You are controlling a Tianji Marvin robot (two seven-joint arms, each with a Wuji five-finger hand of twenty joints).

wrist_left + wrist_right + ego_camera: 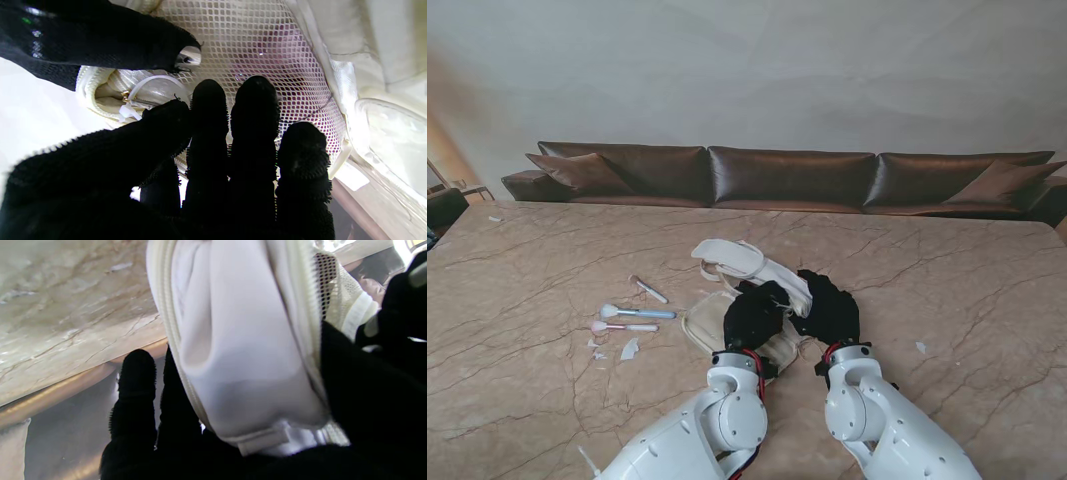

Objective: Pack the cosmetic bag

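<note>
The cream fabric cosmetics bag with mesh pocket (749,290), at frame centre, runs from upper left to lower right. The black-gloved right hand (831,308) grips its flap; the black-gloved left hand (754,315) presses fingers on the mesh, grip unclear.

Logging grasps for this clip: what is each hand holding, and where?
Right hand grips the cosmetics bag by its raised lid flap; left hand rests at the mesh pocket, grasp unclear.

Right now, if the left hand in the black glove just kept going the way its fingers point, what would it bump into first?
Most likely the mesh pocket inside the open cosmetics bag. The left hand points its fingers straight at that netting, seemingly almost touching, though the depth is hard to judge.
</note>
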